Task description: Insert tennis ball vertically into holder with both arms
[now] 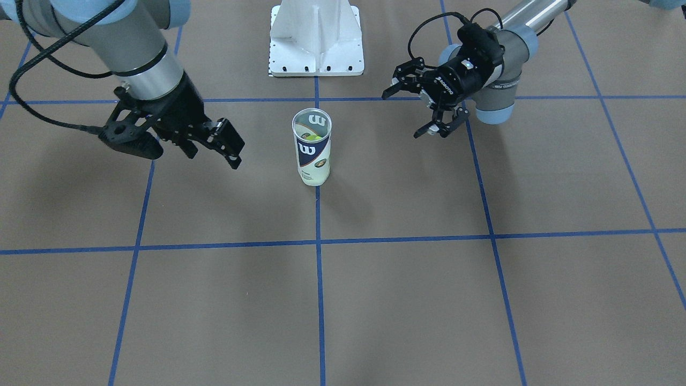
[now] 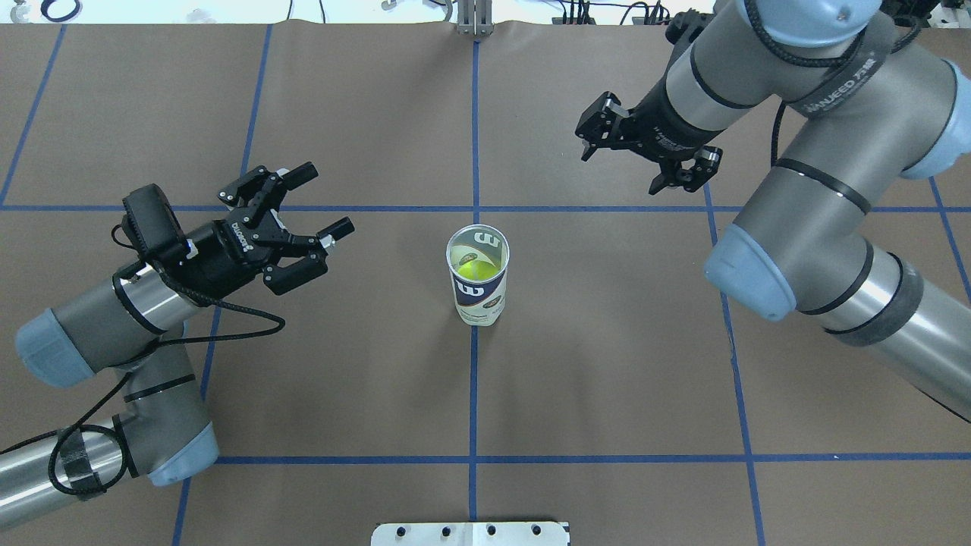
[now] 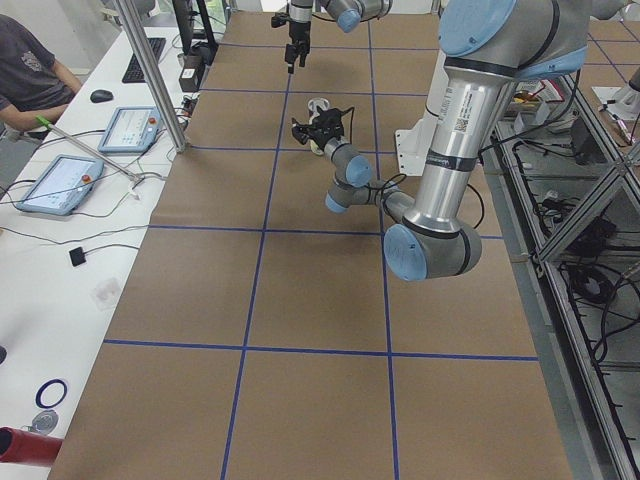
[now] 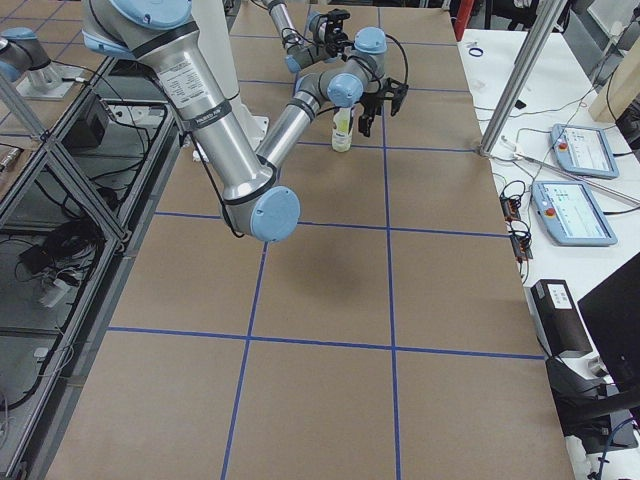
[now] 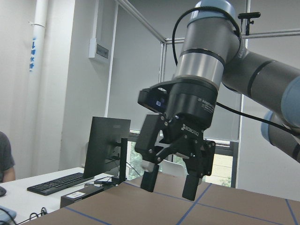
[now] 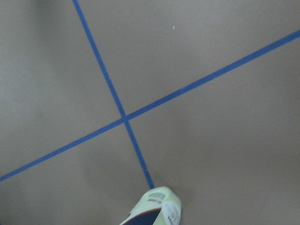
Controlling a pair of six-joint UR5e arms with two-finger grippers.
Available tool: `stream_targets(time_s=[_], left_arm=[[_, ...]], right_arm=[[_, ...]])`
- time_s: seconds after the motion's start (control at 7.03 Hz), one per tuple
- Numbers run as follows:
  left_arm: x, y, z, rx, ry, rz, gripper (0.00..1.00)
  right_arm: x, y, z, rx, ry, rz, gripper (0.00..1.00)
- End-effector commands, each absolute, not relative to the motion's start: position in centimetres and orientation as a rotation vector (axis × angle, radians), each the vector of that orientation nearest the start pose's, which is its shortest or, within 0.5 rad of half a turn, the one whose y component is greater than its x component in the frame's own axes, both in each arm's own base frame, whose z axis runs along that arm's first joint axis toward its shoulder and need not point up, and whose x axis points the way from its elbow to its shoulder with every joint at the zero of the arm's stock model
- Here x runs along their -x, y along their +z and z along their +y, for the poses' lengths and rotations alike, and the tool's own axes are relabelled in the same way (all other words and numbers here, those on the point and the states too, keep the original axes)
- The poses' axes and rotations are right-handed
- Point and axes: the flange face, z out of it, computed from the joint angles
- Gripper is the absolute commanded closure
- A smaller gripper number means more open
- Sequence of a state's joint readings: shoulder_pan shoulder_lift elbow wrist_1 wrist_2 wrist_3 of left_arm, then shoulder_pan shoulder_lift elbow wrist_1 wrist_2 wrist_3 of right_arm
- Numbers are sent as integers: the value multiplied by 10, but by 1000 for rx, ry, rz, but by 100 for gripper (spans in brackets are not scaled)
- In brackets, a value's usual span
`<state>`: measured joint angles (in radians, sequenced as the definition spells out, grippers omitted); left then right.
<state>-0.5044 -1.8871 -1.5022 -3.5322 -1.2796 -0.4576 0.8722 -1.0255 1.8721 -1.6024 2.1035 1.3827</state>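
The holder (image 1: 312, 147) is a clear can with a navy and white "W" label. It stands upright on the blue centre line, its top open. A yellow-green tennis ball (image 2: 474, 268) sits inside it. My left gripper (image 2: 326, 199) is open and empty. It is apart from the holder on its left and points toward it. My right gripper (image 2: 620, 168) is open and empty, raised at the far right of the holder. The left wrist view shows the right gripper (image 5: 169, 180) with its jaws apart. The right wrist view shows only the holder's end (image 6: 154, 210).
The white metal pedestal base (image 1: 316, 37) stands at the robot's edge of the table, in line with the holder. Brown paper with blue tape grid lines (image 2: 474, 394) covers the table. A side desk with tablets (image 3: 60, 180) runs along one edge.
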Motion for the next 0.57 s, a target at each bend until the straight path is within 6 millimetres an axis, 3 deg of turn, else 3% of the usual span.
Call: stream_targets(time_s=[0.0, 0.14, 0.43], left_arm=[[-377, 373, -437, -1629, -116, 1201, 6], [-367, 379, -467, -1548, -149, 1115, 4], [-333, 399, -515, -1429, -121, 960, 1]], right_arm=[[262, 303, -567, -50, 339, -822, 0], [230, 331, -587, -83, 285, -781, 0], [185, 378, -604, -104, 224, -720, 0]])
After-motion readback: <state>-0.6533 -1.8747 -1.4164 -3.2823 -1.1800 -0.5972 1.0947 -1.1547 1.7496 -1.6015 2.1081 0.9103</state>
